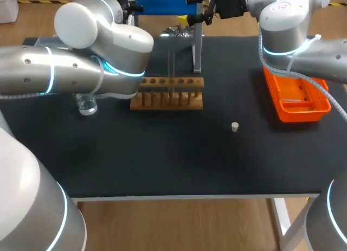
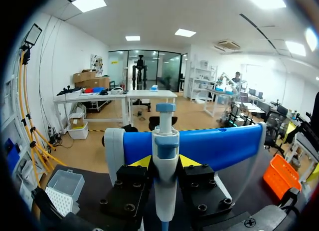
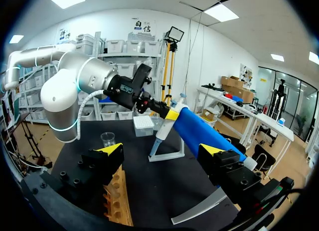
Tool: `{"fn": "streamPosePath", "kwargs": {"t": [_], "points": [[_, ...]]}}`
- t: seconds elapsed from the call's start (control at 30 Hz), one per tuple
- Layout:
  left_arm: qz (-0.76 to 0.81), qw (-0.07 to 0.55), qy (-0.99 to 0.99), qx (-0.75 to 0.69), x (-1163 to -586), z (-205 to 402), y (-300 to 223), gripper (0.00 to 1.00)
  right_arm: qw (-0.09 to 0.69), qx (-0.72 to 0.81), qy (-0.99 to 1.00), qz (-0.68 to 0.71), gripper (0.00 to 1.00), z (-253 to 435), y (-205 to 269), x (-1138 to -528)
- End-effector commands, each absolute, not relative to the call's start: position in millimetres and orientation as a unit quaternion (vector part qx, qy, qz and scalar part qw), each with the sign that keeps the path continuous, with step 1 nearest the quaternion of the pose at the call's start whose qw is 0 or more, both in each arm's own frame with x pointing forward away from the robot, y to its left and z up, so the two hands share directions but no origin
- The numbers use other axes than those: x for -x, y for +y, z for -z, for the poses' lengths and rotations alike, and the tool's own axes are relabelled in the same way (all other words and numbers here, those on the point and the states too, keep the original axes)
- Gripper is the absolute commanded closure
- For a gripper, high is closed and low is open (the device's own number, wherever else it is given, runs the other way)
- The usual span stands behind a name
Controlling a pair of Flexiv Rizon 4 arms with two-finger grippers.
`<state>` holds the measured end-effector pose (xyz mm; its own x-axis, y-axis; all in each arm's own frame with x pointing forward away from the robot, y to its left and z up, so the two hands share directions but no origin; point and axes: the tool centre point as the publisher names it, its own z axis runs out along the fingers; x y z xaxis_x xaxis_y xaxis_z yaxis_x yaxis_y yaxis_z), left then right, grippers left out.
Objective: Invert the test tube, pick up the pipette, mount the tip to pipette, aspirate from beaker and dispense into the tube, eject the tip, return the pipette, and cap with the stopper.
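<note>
**Black counter (image 1: pixel 162 159), pipette taken at the back stand**

Held at the far side of the counter, the pipette (image 2: pixel 165 191) sits against the blue-topped stand (image 2: pixel 224 146). The left gripper (image 2: pixel 164 162) is clamped on its body, a yellow tip pressed to each flank just below the head. It looks like a light, rigid plastic tool with a smooth, tapering barrel. The thick upper body is the sound place to hold, since lower down it narrows and would likely slip or twist. Its slender nozzle should not be knocked on the stand's base.

Close by the stand's other end hovers the right gripper (image 3: pixel 162 151), fingers wide apart and empty, so the way out looks tight on that side. Ahead of the left gripper and off to one side is the tip box (image 2: pixel 65 188).

Nearer the robot stands the wooden rack (image 1: pixel 168 99) with the thin test tube (image 1: pixel 172 72) upright in it, probably fragile and easily tipped. The beaker (image 1: pixel 87 104) sits beside the rack, close under the left arm. On open counter lies the stopper (image 1: pixel 235 127), well apart from the rest. Near the right edge is the orange tray (image 1: pixel 282 113).
</note>
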<state>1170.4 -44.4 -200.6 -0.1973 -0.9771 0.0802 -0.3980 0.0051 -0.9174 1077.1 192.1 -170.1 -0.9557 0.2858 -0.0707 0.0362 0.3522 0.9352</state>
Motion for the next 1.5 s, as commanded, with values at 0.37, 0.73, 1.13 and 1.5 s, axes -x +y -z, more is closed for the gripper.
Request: {"fn": "streamPosePath", "kwargs": {"t": [0.37,0.73,1.13,1.5], "points": [[0.447,0.312,0.634,0.548,-1173.0,197.2,-46.8,0.00,0.110,-0.098,0.816,-0.559,0.00,169.2,191.1,-1077.4],[0.457,0.335,0.632,0.529,-1165.1,163.7,-50.8,0.00,0.110,-0.098,0.816,-0.559,0.00,169.2,191.1,-1077.4],[0.492,0.326,0.653,0.475,-1123.0,113.0,-63.2,0.00,0.110,-0.098,0.816,-0.559,0.00,169.2,191.1,-1077.4],[0.574,0.226,0.720,0.318,-1051.8,99.1,-76.0,0.00,0.110,-0.098,0.816,-0.559,0.00,169.2,191.1,-1077.4]]}}
